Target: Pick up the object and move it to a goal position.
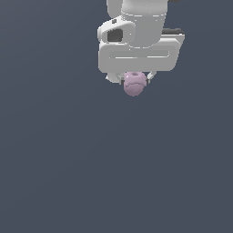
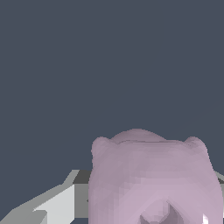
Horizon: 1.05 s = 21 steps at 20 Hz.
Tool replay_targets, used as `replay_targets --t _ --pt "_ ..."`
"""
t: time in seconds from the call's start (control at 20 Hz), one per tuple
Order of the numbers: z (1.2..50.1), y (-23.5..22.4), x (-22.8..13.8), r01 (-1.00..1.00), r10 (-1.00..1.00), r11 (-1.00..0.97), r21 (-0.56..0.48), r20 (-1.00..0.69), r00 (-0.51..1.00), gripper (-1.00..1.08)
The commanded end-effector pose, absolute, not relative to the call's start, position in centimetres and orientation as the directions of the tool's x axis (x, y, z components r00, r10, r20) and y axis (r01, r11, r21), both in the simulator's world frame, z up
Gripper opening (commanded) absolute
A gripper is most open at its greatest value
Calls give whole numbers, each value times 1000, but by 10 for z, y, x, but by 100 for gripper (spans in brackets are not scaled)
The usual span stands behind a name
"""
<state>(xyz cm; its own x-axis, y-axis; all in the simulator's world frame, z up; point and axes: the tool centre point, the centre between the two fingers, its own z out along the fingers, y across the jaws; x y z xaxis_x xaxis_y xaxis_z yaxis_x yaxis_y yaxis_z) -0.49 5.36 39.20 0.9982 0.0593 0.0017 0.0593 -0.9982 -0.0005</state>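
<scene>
**Pink blob in my grip, open room on all sides**

Room first: in the exterior view I sit near the top edge, a bit toward that view's right of centre, w/ my upper arm cut off by the frame. Everything below me and to both sides is flat, uniform dark blue-grey. No edges, walls or other items visible anywhere in that field, so can't tell where a surface starts or how high I hang above one. The wrist view gives the same plain dark backdrop past the object.

My gripper (image 1: pixel 134 80) is the white blocky body w/ a dark camera window on the exterior view's left side. My jaws are closed on the object (image 1: pixel 134 84); short grey fingers (image 1: pixel 150 76) show on either side of it, pressed against its upper part. Most of the blob hangs below the fingertips, free of anything else.

Object look: small, pale pink, rounded and lumpy, far narrower than my white body. Shallow grooves cross its face in the exterior view. In the wrist view it (image 2: pixel 153 175) fills the near part of the pic, w/ two small bumps at its far corners and a dimple close to the cam; one light grey finger (image 2: pixel 57 203) sits just beside it.
</scene>
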Motion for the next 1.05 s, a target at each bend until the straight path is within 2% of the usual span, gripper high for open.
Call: replay_targets --t 0.0,0.45,1.0 --pt "417 52 -5 59 59 -998 -1 1 998 -100" --pt "473 50 -4 59 59 -998 -1 1 998 -100" --pt "491 49 -2 59 59 -998 0 0 998 -100"
